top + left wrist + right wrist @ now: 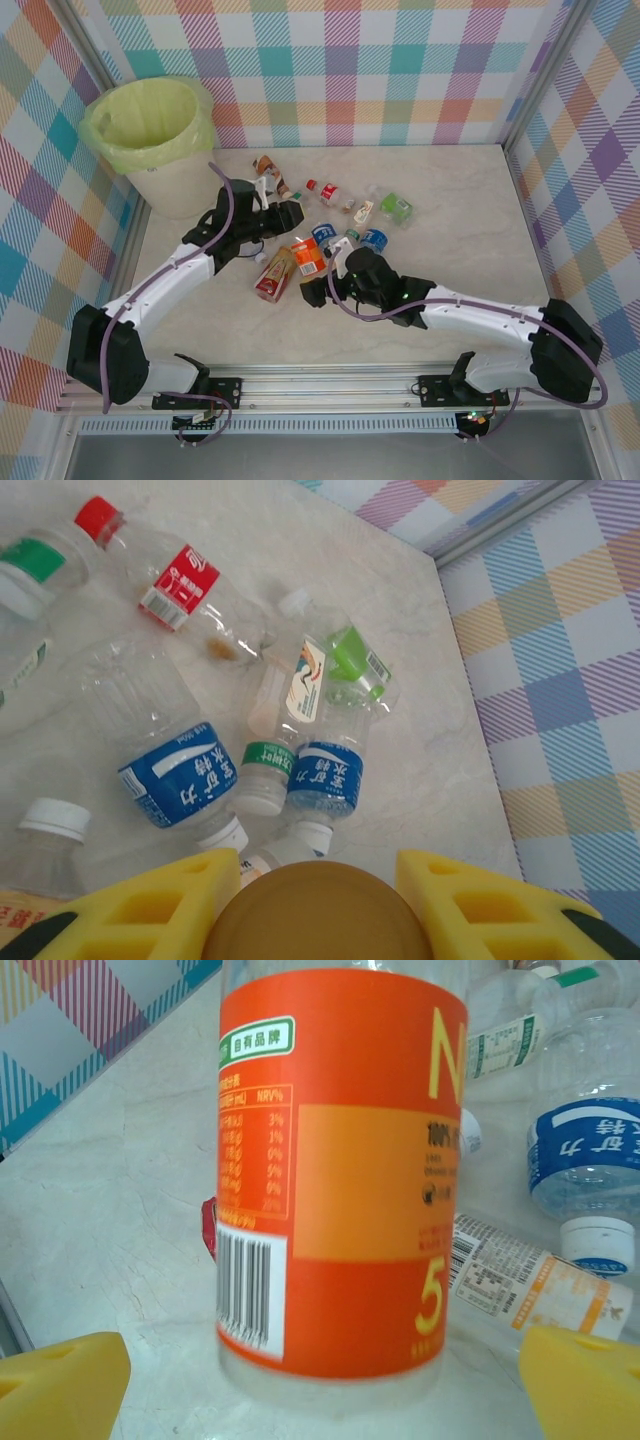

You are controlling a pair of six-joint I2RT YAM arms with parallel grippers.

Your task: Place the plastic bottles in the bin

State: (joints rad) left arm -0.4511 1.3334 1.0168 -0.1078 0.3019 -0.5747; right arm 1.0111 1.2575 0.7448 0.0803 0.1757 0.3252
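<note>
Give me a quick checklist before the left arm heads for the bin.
1. Left gripper gripping: ok, shut on a round tan end.
2. Held thing is a bottle: cannot tell, I see just that end.
3. Bin open on top: ok.
4. Right gripper free of the orange bottle: ok, jaws open with a gap on each side.
5. Table cleared: not ok, many bottles lie on it.

I see plastic bottles [330,193] lying scattered at mid-frame, an orange-labelled one [307,256] gripped, the green-bagged white bin [165,185] upper left.
</note>
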